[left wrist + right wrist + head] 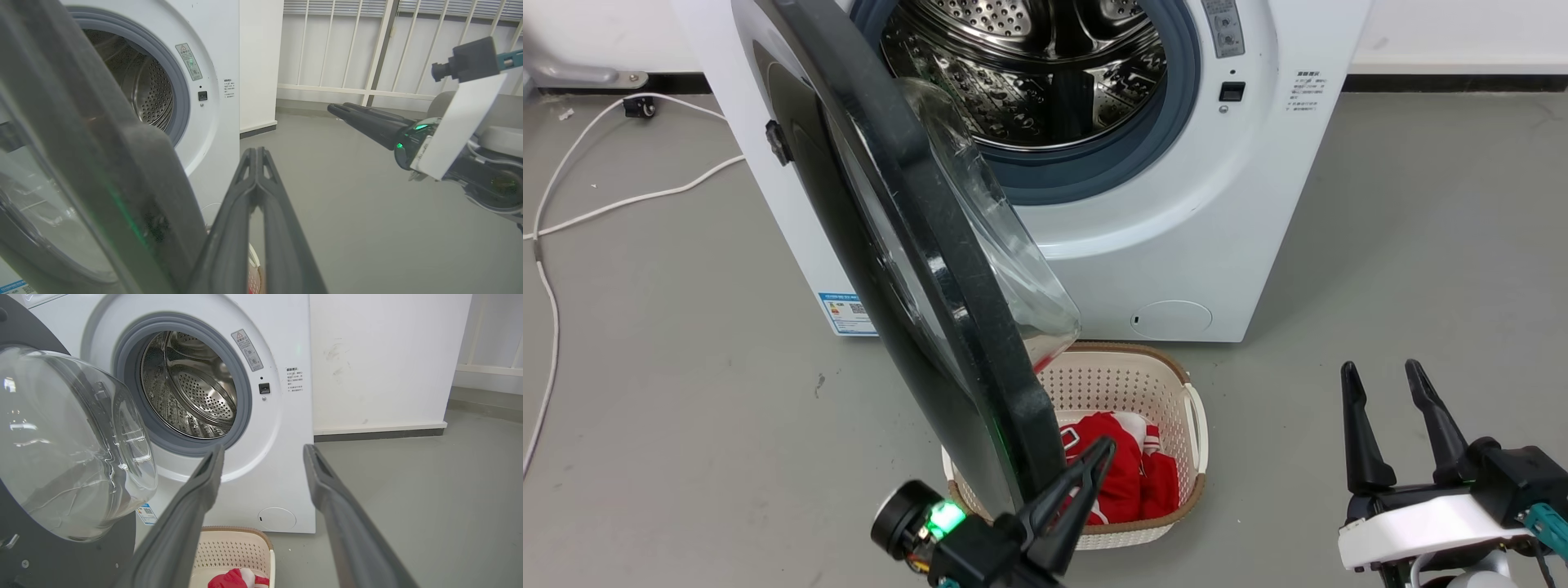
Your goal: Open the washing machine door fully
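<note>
Left wrist view: my left gripper [256, 152] is clenched, its two fingers pressed together with nothing between them; it sits just beside the thick dark rim of the door [122, 163], on the rim's drum-facing side, and I cannot tell whether it touches. From the head camera the same gripper [1104, 447] lies by the door's lower edge, above the basket [1127, 376].

My right gripper [263, 451] is released, fingers spread wide and empty; in the head view it [1380, 367] hangs over bare floor [1421, 245], well apart from the door and to the right of the basket.

The door [915, 245] stands swung out from the washer [1217, 229], hinged on my left, nearly edge-on to the head camera; its clear glass bowl [996, 245] bulges toward the opening; the steel drum [1045, 73] is exposed behind it inside the grey gasket [1094, 171].

The basket sits on the floor against the washer's foot, red cloth [1119, 474] inside; a white cable [605, 204] trails across the floor at far left.
</note>
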Robot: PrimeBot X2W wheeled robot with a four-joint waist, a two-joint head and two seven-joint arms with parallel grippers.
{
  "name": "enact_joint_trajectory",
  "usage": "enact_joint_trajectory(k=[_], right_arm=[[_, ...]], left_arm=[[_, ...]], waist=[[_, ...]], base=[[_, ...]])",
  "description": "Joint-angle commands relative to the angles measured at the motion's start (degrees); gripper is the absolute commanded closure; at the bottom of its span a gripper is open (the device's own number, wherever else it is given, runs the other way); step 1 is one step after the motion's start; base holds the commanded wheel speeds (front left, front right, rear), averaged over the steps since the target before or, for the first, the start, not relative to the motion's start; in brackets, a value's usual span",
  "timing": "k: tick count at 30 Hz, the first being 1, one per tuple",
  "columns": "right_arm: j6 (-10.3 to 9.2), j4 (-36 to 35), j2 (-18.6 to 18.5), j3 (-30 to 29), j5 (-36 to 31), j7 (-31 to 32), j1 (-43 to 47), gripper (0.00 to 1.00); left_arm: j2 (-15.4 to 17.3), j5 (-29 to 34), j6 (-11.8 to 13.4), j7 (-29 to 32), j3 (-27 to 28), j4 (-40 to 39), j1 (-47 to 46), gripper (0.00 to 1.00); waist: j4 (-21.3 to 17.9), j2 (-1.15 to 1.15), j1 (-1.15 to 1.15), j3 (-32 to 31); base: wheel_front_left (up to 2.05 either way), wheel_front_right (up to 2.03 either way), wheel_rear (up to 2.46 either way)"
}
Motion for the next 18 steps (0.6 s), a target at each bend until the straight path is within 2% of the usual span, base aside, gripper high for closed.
enact_joint_trajectory(k=[1, 8, 18], right_arm=[[-0.04, 0.2, 0.2, 0.1, 0.3, -0.1, -0.3, 0.0], [-0.04, 0.8, 0.2, 0.4, 0.7, -0.1, -0.6, 0.0], [-0.04, 1.5, 0.2, 0.1, 1.3, -0.1, -0.5, 0.0]], left_arm=[[-0.6, -0.1, 0.1, -0.7, 0.5, 1.2, -1.6, 1.0], [-1.4, -0.8, 0.7, -2.1, 2.1, 5.3, -4.7, 1.0], [-0.9, -0.5, 1.9, -2.7, 3.0, 6.5, -3.1, 1.0]], waist=[[-0.2, 0.0, 0.0, 0.1], [-0.9, 0.0, 0.0, 0.5], [-0.2, 0.0, 0.0, 0.5]], base=[[0.0, 0.0, 0.0], [0.0, 0.0, 0.0], [0.0, 0.0, 0.0]])
